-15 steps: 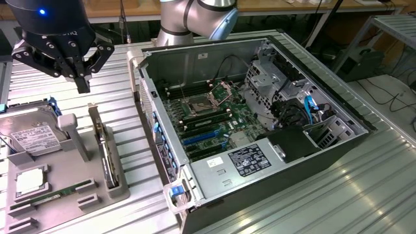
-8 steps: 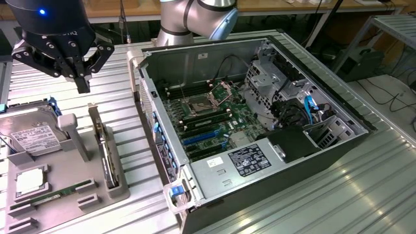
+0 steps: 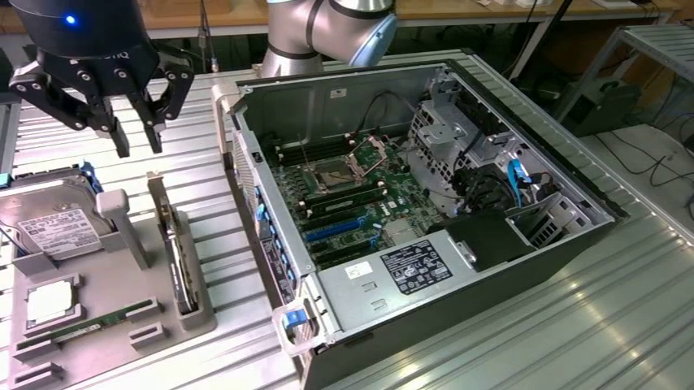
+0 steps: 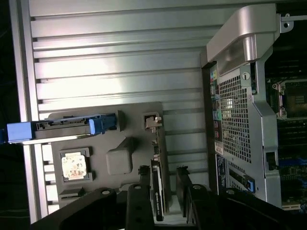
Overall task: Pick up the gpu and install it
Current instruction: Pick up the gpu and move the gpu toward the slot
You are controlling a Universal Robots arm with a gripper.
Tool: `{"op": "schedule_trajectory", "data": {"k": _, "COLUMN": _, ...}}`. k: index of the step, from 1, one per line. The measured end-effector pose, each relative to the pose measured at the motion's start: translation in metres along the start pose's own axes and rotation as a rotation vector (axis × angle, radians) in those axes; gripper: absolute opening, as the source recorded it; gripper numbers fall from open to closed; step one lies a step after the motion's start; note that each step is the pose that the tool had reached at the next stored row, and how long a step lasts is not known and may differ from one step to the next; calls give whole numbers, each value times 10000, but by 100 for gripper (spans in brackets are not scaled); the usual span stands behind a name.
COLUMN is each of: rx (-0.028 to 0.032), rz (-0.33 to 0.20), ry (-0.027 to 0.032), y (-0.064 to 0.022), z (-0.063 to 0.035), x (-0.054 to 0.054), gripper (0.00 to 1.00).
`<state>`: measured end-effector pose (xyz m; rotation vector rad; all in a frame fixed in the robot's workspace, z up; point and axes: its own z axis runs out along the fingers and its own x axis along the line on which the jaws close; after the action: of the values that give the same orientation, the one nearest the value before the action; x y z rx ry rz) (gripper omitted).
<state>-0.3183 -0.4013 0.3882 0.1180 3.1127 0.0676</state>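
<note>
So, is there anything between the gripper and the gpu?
No. In the exterior view the open gripper hangs above the gpu, with only empty air between them.

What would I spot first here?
The big open computer case lies in the middle, with its green board showing inside. At the exterior view's left, the black gripper hangs open above the gpu, which stands on edge in a grey holder.
</note>
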Motion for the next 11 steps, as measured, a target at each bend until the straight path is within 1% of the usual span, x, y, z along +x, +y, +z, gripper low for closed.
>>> {"op": "schedule_trajectory", "data": {"k": 3, "rx": 0, "rz": -1, "ry": 0, "y": 0, "z": 0, "x": 0, "gripper": 54}}
{"op": "schedule_trajectory", "data": {"k": 4, "rx": 0, "rz": -14, "ry": 0, "y": 0, "z": 0, "x": 0, "gripper": 54}}
{"op": "schedule_trajectory", "data": {"k": 5, "rx": -2, "rz": -23, "ry": 0, "y": -29, "z": 2, "x": -2, "gripper": 60}}
{"op": "schedule_trajectory", "data": {"k": 6, "rx": -1, "rz": -40, "ry": 1, "y": -121, "z": 5, "x": -9, "gripper": 60}}
{"op": "schedule_trajectory", "data": {"k": 7, "rx": -3, "rz": -154, "ry": 7, "y": -156, "z": 11, "x": -11, "gripper": 60}}
{"op": "schedule_trajectory", "data": {"k": 9, "rx": -16, "rz": -691, "ry": 31, "y": -157, "z": 27, "x": -11, "gripper": 60}}
{"op": "schedule_trajectory", "data": {"k": 11, "rx": -43, "rz": -807, "ry": 37, "y": -167, "z": 39, "x": -12, "gripper": 60}}
